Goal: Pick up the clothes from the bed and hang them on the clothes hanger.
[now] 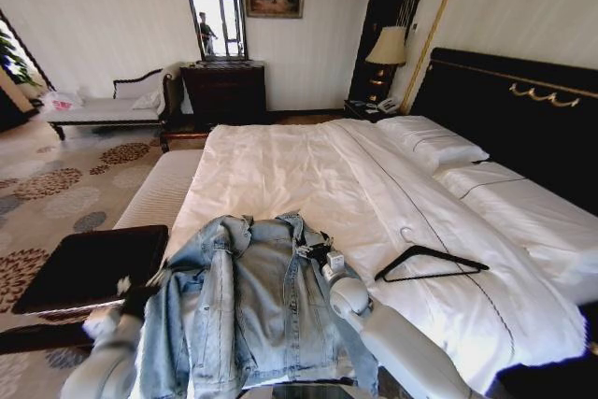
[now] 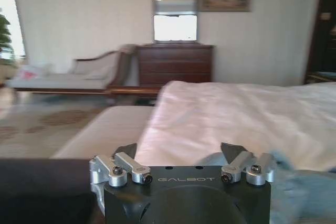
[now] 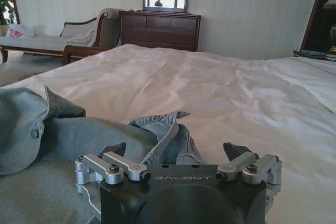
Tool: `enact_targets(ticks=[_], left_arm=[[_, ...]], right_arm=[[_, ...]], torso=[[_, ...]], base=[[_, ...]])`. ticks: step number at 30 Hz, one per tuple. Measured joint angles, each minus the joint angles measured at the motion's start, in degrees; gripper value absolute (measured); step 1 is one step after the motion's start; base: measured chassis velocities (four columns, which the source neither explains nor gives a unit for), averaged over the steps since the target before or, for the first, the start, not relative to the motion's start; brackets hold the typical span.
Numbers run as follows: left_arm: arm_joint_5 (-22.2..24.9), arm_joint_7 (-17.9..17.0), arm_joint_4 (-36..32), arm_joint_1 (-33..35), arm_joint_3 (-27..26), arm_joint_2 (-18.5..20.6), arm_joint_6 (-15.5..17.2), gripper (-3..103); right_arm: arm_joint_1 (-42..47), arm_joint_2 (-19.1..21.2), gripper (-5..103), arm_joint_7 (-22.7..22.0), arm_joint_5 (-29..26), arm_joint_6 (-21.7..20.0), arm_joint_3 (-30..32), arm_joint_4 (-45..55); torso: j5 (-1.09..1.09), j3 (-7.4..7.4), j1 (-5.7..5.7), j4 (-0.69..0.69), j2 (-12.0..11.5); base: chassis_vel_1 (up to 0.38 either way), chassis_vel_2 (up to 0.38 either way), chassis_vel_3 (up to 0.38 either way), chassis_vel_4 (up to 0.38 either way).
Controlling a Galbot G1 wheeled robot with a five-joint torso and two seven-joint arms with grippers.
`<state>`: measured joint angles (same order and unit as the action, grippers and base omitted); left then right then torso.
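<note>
The faded-blue denim jacket lies spread on the foot of the bed, collar toward the dresser wall. My right gripper rests at the jacket's collar edge; in the right wrist view it is open, with a fold of the jacket lying between its fingers. My left gripper hovers at the jacket's left sleeve edge; in the left wrist view it is open with nothing in it, and the jacket is off to one side. The black clothes hanger lies flat on the sheet, right of the jacket.
A black flat-topped piece stands by the bed's left corner, with a white cushioned bench beyond it. Pillows and the black headboard are at right. A chaise lounge and a dark dresser line the far wall.
</note>
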<state>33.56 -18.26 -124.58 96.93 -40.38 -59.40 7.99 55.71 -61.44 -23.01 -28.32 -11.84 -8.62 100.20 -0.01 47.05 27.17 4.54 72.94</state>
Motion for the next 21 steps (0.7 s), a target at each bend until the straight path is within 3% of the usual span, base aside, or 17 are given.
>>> enact_targets(ticks=[5,6,7,9,10,14,21], left_arm=[[1.3,-1.8,1.7,-4.5,5.9,3.9,1.2,98],[2.0,-2.8,3.5,-7.0,9.3,5.1,1.7,99],[2.0,-3.4,4.6,-8.6,11.6,5.6,1.8,101],[1.9,-3.9,5.8,-10.2,13.9,6.0,2.0,97],[1.6,-4.8,7.9,-13.2,18.0,6.2,2.4,92],[4.2,-7.0,12.8,-23.0,27.1,4.6,3.4,86],[6.4,-10.3,22.5,-34.6,36.1,0.9,4.5,85]], right_arm=[[-3.2,0.2,100,0.0,-1.2,0.0,-3.2,-1.5],[-4.3,0.2,100,0.0,-1.9,-0.2,-4.0,-1.7],[-4.6,0.2,100,0.0,-2.2,-0.3,-4.2,-1.8],[-4.9,0.2,100,-0.1,-2.5,-0.4,-4.3,-1.9],[-5.4,0.2,100,-0.4,-2.8,-0.5,-4.3,-2.2],[-6.1,0.3,100,-1.1,-3.8,-1.0,-3.6,-2.3],[-7.2,2.8,100,-1.9,-5.5,-0.9,-1.4,-2.3]], torso=[[0.02,0.01,0.02,-0.02,0.0],[0.03,0.01,0.02,-0.1,0.0],[0.02,0.01,0.02,-0.08,0.0],[0.01,0.01,0.02,-0.06,0.0],[-0.02,0.01,0.02,-0.02,0.0],[0.01,0.01,0.02,-0.03,0.0],[0.02,0.02,0.03,-0.03,0.0]], base=[[0.0,0.0,0.0,0.0],[0.0,0.0,0.0,0.0],[0.0,0.0,0.0,0.0],[0.0,0.0,0.0,0.0],[0.0,0.0,0.0,0.0],[0.0,0.0,0.0,0.0],[0.0,0.0,0.0,0.0]])
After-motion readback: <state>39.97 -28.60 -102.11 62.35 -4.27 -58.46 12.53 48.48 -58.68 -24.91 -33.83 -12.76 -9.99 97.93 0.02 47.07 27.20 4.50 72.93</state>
